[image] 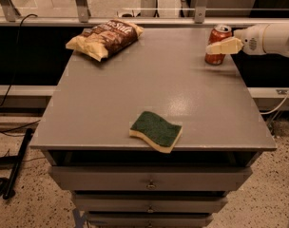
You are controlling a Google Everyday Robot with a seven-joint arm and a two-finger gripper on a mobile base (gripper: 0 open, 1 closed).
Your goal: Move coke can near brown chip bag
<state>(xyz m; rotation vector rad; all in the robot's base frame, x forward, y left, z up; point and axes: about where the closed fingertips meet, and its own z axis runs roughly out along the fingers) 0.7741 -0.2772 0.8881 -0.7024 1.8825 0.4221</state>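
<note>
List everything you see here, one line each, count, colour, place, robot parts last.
coke can: one, red, upright at the table's far right corner.
brown chip bag: one, brown with yellow edges, lying at the far left corner.
sponge: one, green over yellow, near the front edge.
table: one, grey, centre of view.
drawers: grey, under the tabletop.
arm: one, white, reaching in from the right.
gripper: one, cream, at the coke can.
</note>
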